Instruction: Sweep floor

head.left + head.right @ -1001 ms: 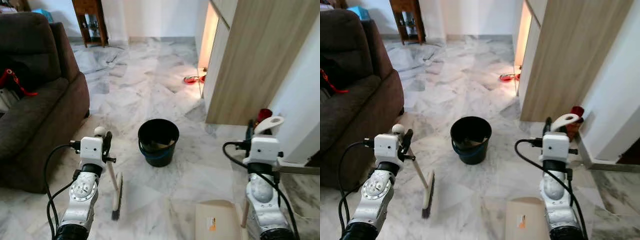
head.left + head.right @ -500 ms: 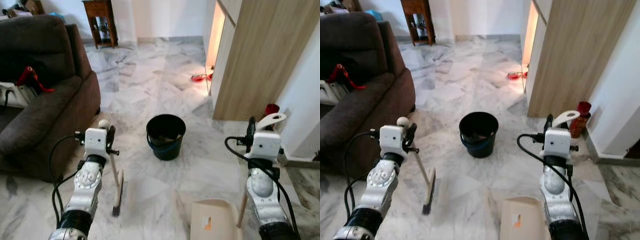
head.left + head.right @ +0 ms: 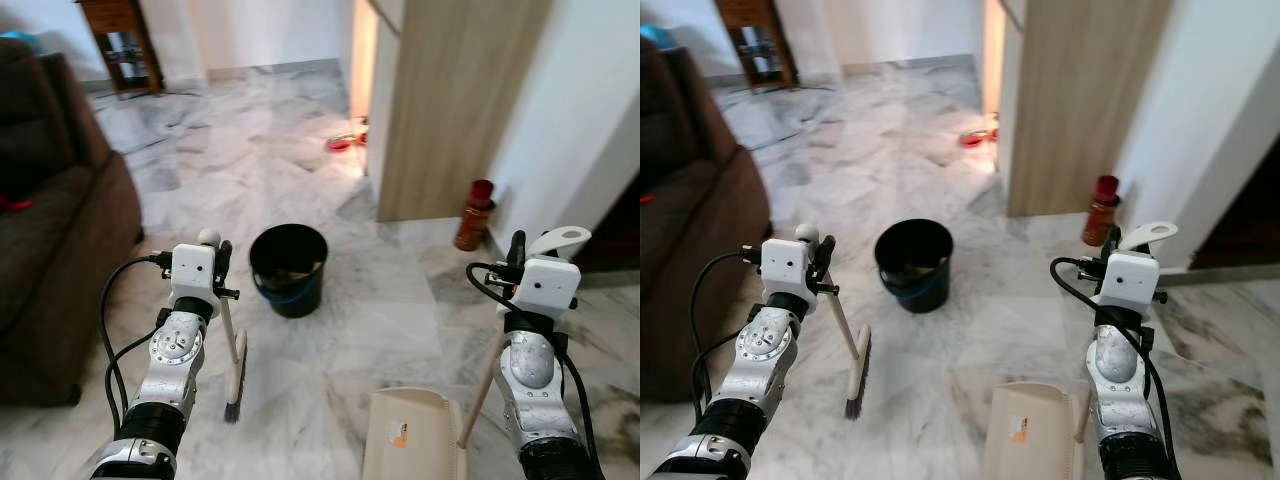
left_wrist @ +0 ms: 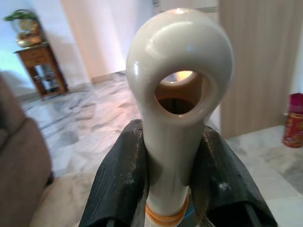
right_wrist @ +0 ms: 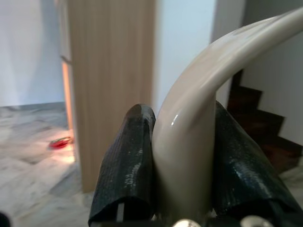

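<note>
My left gripper (image 3: pixel 216 264) is shut on the cream broom handle (image 4: pixel 176 142), just below its ring-shaped top end. The broom head (image 3: pixel 235 386) rests on the marble floor in front of me on the left. My right gripper (image 3: pixel 517 256) is shut on the curved cream handle (image 5: pixel 189 142) of the long-handled dustpan. Its beige pan (image 3: pixel 412 436) sits on the floor near the lower edge, right of centre. A black bucket (image 3: pixel 288 268) stands on the floor ahead, between the two arms.
A brown sofa (image 3: pixel 50 230) stands at the left. A wooden cabinet (image 3: pixel 450 100) rises ahead on the right, with a red bottle (image 3: pixel 475 214) by the white wall. A red bowl (image 3: pixel 340 143) lies beside the cabinet. A wooden side table (image 3: pixel 120 40) stands far back.
The camera has swung to the right, so the sofa sits further left and the wall and red bottle show more. Both grippers keep their hold on broom and dustpan.
</note>
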